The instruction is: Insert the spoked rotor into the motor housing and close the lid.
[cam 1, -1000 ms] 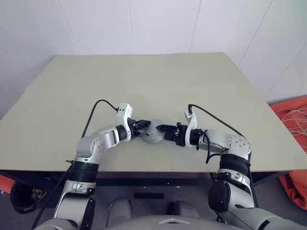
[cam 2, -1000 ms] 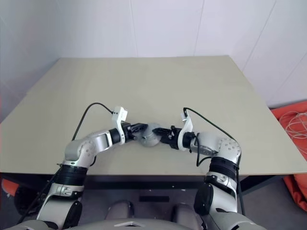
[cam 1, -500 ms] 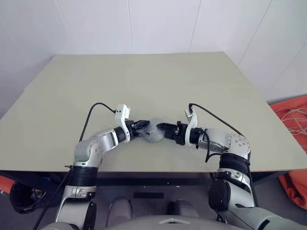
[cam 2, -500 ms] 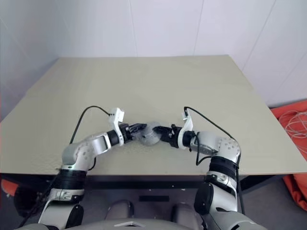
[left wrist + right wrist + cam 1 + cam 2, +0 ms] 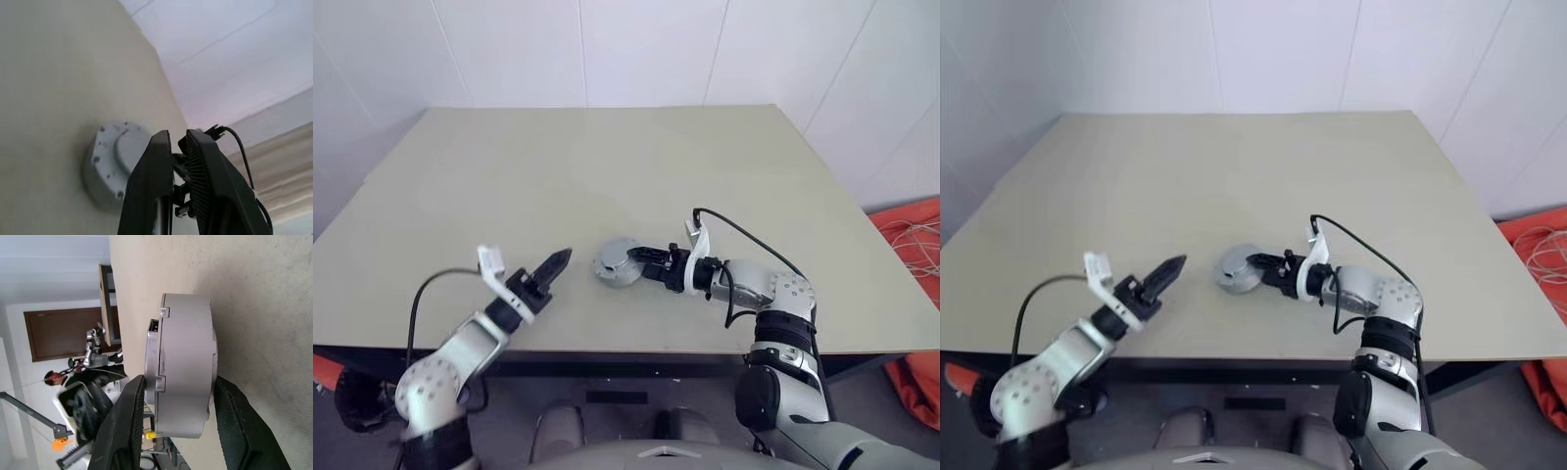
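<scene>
The housing (image 5: 617, 262), a round grey metal body with its lid on, is held by the right gripper just above the table (image 5: 607, 166) near the front edge, about midway across. Its lid faces up with small screw heads around the rim, as the left wrist view shows (image 5: 110, 156). No copper windings or rotor can be seen from outside.

The right gripper (image 5: 639, 260) is at the housing, on its right side. The right forearm lies low over the table, reaching in from the right and pointing left toward the housing. In the right wrist view one finger (image 5: 122, 431) stands on one side of the round body (image 5: 183, 367) and the other finger on the opposite side, so the jaws are spread about as wide as the housing is thick and bracket it. The pads press on it and grip it.

The left gripper (image 5: 556, 262) is left of the housing, apart from it, tips aimed at it. The left forearm rises from the front edge, angled toward the housing. Its two fingers (image 5: 151, 186) stand almost together with only a thin slit between, and hold nothing.
</scene>
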Available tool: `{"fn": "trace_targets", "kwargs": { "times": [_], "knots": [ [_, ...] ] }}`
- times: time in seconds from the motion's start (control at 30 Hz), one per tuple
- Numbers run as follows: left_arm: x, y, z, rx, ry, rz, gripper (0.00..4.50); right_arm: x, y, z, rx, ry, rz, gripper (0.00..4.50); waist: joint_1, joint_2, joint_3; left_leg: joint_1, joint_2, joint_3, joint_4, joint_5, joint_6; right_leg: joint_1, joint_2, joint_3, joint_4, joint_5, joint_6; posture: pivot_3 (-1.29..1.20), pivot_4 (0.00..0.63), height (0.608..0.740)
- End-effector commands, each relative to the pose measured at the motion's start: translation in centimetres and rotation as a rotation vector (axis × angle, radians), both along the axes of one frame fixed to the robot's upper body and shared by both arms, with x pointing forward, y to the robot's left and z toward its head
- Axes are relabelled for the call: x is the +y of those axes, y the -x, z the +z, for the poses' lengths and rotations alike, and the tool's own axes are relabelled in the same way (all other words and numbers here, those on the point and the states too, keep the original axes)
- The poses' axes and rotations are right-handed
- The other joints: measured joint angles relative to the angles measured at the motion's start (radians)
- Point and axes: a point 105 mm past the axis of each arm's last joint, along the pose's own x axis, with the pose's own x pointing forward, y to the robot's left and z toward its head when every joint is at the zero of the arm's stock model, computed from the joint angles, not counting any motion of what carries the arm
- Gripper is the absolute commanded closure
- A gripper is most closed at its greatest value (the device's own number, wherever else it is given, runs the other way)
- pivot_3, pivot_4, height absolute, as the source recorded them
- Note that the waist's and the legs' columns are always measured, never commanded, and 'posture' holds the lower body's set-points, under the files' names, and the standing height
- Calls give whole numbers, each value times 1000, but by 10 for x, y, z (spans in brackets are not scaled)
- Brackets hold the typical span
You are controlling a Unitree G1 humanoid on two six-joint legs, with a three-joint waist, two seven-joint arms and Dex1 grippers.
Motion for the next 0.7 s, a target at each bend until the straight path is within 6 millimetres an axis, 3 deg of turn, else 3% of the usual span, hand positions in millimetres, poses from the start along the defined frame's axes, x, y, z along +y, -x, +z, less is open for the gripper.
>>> {"fn": "trace_targets", "kwargs": {
  "times": [0.03,0.33,0.7],
  "knots": [
    [-7,12,7,15,77,-6,3037,13,-10,39,-121,-105,32,2513,1,-1,0,0,0,0,1,0,0,0,0,0,0,0,0,0,0,740],
    [-15,15,9,52,171,-6,13,22,-14,55,-157,-131,62,2513,2,-2,0,0,0,0,5,1,-2,3,0,1,-1,2,4,0,0,740],
    [-11,2,-9,93,306,38,13,30,-10,68,-186,-173,69,2513,1,-2,0,0,1,0,5,1,-2,3,0,1,0,5,9,0,0,740]
  ]
}}
